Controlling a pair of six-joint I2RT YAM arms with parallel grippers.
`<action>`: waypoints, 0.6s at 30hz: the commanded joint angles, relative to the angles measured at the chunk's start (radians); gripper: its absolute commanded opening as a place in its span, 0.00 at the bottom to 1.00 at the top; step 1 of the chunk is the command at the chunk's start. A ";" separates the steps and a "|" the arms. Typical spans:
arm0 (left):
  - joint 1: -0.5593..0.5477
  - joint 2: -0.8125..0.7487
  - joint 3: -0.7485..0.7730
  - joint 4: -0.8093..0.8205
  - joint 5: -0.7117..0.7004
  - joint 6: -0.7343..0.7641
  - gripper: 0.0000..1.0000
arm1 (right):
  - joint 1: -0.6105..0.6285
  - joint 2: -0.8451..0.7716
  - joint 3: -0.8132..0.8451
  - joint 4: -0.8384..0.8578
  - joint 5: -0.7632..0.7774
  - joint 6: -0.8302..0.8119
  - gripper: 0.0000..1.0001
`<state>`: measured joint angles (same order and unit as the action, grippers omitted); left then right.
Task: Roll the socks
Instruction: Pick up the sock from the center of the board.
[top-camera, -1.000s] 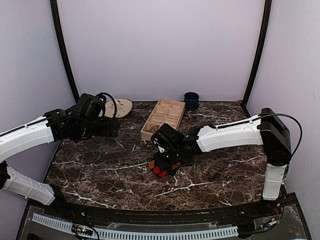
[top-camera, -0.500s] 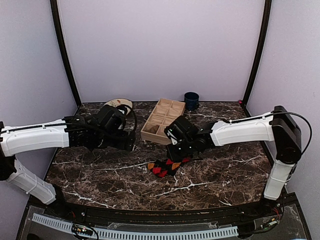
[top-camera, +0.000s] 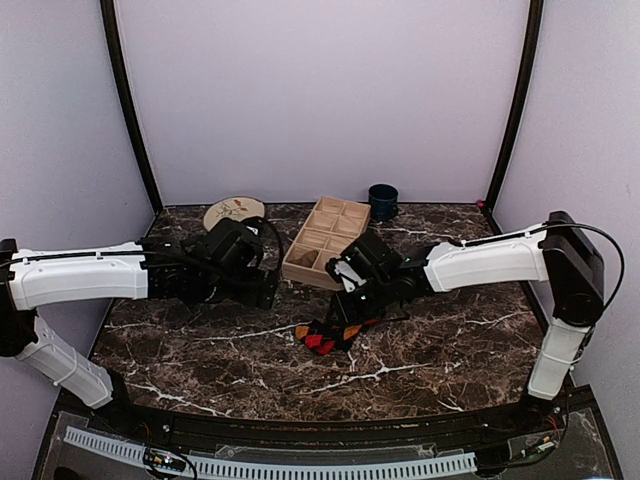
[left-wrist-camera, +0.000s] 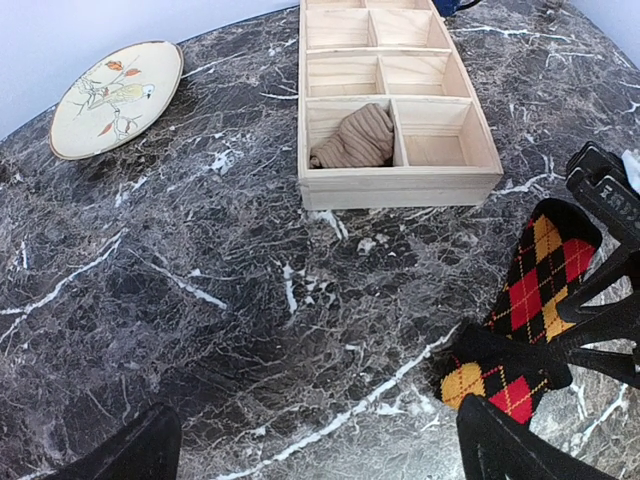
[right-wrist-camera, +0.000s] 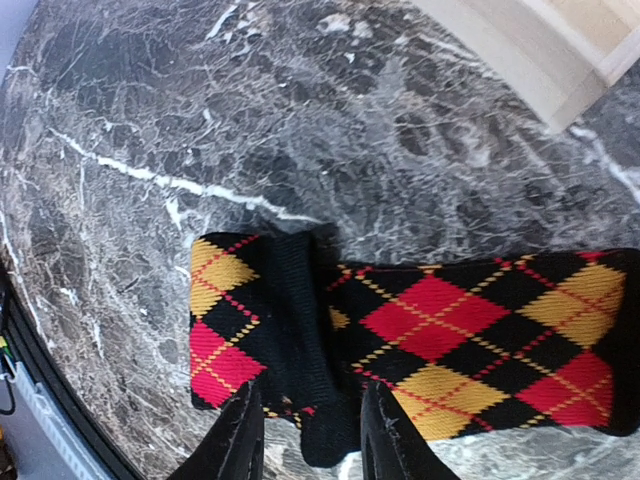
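Note:
The black sock with red and orange argyle diamonds (right-wrist-camera: 450, 330) lies flat on the marble, its end folded over once (top-camera: 325, 335) (left-wrist-camera: 540, 290). My right gripper (right-wrist-camera: 312, 398) hovers just over that fold (top-camera: 350, 305). Its jaws stand apart on either side of the black folded band without pinching it. The tan-beige sock (left-wrist-camera: 355, 138) sits bunched in a near compartment of the wooden tray (left-wrist-camera: 400, 185) (top-camera: 325, 240). My left gripper (left-wrist-camera: 320, 450) is wide open over bare marble to the left of the argyle sock (top-camera: 268, 285), with nothing between its fingers.
A cream plate with a bird design (top-camera: 233, 211) (left-wrist-camera: 118, 95) lies at the back left. A dark blue mug (top-camera: 382, 200) stands behind the tray at the back. The tray's other compartments hold nothing.
My left arm has swung right, from near the plate towards the middle. The right gripper's jaws have widened off the argyle sock, which now lies stretched out with its folded end showing.

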<state>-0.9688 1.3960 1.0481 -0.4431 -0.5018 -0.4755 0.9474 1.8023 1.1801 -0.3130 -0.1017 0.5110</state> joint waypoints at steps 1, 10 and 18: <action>-0.018 -0.004 0.009 -0.016 -0.019 -0.017 0.99 | -0.011 0.027 -0.057 0.073 -0.089 0.049 0.33; -0.036 0.009 0.015 -0.020 -0.028 -0.019 0.99 | -0.026 0.065 -0.086 0.136 -0.148 0.085 0.33; -0.055 0.017 0.018 -0.027 -0.041 -0.021 0.99 | -0.057 0.060 -0.118 0.214 -0.207 0.124 0.32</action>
<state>-1.0115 1.4132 1.0481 -0.4442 -0.5179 -0.4839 0.9089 1.8580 1.0821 -0.1764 -0.2588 0.6025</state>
